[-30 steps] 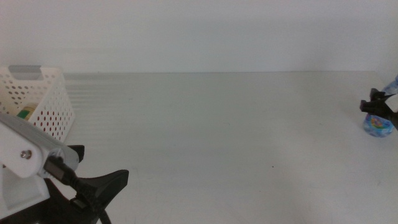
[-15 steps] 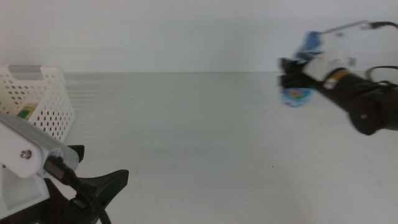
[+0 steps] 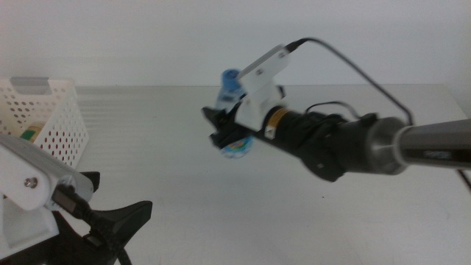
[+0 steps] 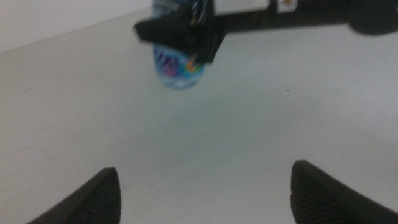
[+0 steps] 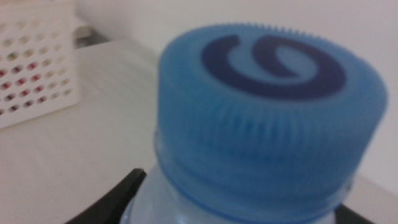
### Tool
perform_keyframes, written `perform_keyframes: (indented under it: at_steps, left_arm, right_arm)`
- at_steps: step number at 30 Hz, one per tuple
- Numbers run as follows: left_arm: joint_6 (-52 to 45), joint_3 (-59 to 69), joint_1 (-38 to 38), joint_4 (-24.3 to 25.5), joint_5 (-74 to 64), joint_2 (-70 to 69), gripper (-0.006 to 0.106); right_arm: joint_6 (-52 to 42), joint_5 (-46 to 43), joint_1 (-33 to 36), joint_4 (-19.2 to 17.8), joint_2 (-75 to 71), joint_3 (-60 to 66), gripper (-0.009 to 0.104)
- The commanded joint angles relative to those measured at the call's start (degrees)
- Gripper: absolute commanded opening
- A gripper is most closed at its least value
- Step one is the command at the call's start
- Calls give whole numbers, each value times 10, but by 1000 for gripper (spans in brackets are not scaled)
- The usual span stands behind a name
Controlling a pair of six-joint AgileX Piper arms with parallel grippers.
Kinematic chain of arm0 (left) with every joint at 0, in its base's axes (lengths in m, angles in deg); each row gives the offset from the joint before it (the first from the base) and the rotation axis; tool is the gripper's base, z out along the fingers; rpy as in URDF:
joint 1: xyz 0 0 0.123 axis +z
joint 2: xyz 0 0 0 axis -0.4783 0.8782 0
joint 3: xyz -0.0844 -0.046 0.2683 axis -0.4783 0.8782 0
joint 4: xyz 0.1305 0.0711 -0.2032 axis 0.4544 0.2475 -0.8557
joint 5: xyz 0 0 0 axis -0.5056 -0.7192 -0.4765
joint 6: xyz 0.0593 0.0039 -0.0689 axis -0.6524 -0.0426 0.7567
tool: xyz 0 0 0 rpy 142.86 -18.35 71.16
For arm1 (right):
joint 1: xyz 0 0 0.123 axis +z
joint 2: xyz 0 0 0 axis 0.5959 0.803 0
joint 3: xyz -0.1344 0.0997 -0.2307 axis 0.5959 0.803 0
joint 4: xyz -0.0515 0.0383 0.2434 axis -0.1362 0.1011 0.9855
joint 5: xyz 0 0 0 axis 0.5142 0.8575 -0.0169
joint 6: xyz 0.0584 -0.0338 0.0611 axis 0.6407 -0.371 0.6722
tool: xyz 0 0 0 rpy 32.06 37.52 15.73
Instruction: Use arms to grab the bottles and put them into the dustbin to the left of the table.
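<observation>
R pincer (image 3: 224, 132) was clamped on the water bottle (image 3: 234, 110), gripping it around the middle of the body so the blue cap (image 5: 267, 106) stood free above the jaws. Bottle hung in the air over the middle of the tabletop (image 3: 294, 221), roughly upright w/ a slight lean, not touching the surface. The middle grip looked sensible: it kept the label end free below the jaws and left the top clear, so nothing needs to be re-gripped before a release. R wrist view was nearly filled by the cap, which fits a camera sitting right above the held bottle.

Dustbin (image 3: 51, 121) sat at the far L edge of the tabletop, well apart from the bottle. Through its holes something yellow-green showed in the middle view and red specks in the R wrist view, so prob. other items were already inside; can't tell exactly which. The arm reached across from the R w/ the bottle leading toward the bin, so I'd judge this as mid-carry, drop not yet done.

L pincer (image 3: 110, 221) waited raised near the front L corner, jaws spread wide and empty, just beside the bin. Risk as I read it: it sits close to the bin, so the incoming arm needs height to clear it and the rim.
</observation>
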Motion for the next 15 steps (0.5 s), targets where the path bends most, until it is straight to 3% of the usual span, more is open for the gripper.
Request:
perform_keyframes:
  at_steps: [1, 15]
  left_arm:
    - [8, -16, -2, -7, 42, -2, 89]
    - [8, -16, -2, -7, 42, -2, 89]
  right_arm:
    - [-1, -66, 15, 3, -16, -38, 0]
    - [-1, -106, 57, 0, 63, -53, 0]
